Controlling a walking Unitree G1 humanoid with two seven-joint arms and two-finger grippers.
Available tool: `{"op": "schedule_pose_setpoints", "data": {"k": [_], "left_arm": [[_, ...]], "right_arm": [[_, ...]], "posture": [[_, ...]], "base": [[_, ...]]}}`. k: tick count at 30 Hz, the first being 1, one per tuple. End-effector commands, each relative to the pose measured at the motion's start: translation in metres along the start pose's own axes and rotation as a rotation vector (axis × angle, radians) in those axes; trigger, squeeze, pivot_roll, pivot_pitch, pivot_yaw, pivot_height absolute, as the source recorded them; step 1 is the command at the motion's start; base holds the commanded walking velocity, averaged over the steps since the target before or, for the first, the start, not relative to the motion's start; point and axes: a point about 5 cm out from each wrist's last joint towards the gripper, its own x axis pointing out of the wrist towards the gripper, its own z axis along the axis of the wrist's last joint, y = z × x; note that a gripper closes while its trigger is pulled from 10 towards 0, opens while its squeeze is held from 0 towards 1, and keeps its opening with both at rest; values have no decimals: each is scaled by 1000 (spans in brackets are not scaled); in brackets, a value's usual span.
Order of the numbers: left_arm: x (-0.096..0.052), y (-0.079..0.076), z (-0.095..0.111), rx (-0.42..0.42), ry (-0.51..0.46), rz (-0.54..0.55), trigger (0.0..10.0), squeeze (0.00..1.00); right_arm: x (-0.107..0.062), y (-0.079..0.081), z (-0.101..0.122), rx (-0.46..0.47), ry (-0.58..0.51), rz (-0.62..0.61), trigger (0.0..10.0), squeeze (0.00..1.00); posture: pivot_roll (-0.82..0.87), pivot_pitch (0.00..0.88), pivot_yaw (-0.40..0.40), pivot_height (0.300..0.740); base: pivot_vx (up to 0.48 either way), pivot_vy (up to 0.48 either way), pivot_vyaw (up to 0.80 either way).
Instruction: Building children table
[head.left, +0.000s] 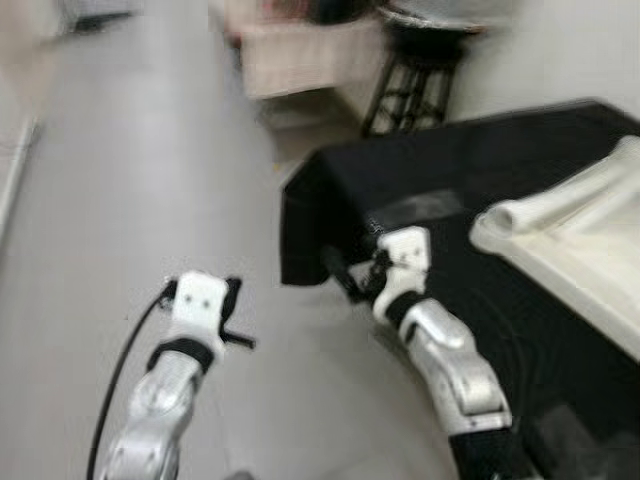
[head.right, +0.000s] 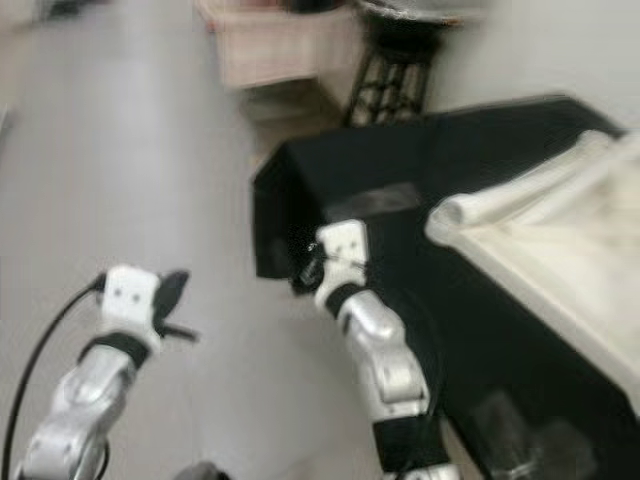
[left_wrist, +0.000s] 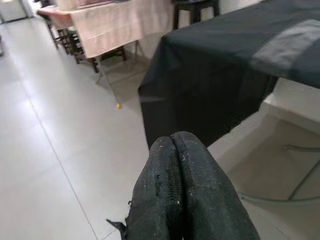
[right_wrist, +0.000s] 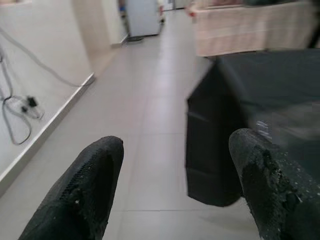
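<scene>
Head views, blurred. One counter (head.left: 480, 190) draped in black cloth stands to the robot's right over a pale tiled floor (head.left: 150, 200). On the counter's right part lies one white table panel (head.left: 590, 260), flat, with two pale rolls or rounded legs (head.left: 545, 205) resting along its far-left edge; finer detail cannot be made out.

Right claw (head.left: 352, 275): held at the counter's near-left corner, over the black cloth's edge, well to the left of the white panel and not touching it. In the right wrist view the two fingers (right_wrist: 80, 195) are spread wide, nothing between them, with the cloth corner (right_wrist: 220, 150) and the floor ahead.

Left claw (head.left: 238, 318): over the bare floor, left of the counter and well apart from the panel. In the left wrist view its two fingers (left_wrist: 185, 190) are pressed together, holding nothing, pointing toward the draped corner (left_wrist: 200, 95). One black cable (head.left: 120, 370) runs along the left arm.

Background: one second counter with a pinkish cloth (head.left: 300, 55) stands farther off, and one dark stool (head.left: 410, 85) beside it, just beyond the black counter. In the right wrist view, one loose cable (right_wrist: 20, 107) hangs against the wall.
</scene>
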Motion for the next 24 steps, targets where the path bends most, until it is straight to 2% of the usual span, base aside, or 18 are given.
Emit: {"op": "schedule_pose_setpoints", "data": {"k": [1, 3, 10, 24], "left_arm": [[0, -3, 0, -8, 0, -9, 10000, 0], [0, -3, 0, -8, 0, -8, 10000, 0], [0, -3, 0, -9, -1, -6, 10000, 0], [0, -2, 0, -19, -5, -3, 10000, 0]], "right_arm": [[-2, -2, 3, -4, -22, 0, 10000, 0], [-2, -2, 3, -6, -28, 2, 10000, 0], [-2, -2, 4, -8, -37, 3, 10000, 0], [-2, -2, 3, -12, -35, 8, 10000, 0]], "posture": [[70, 111, -20, 740], [70, 111, -20, 740], [71, 111, -21, 740], [69, 111, -21, 740]], "base": [[0, 0, -800], [0, 0, -800], [0, 0, 0], [248, 0, 0]]}}
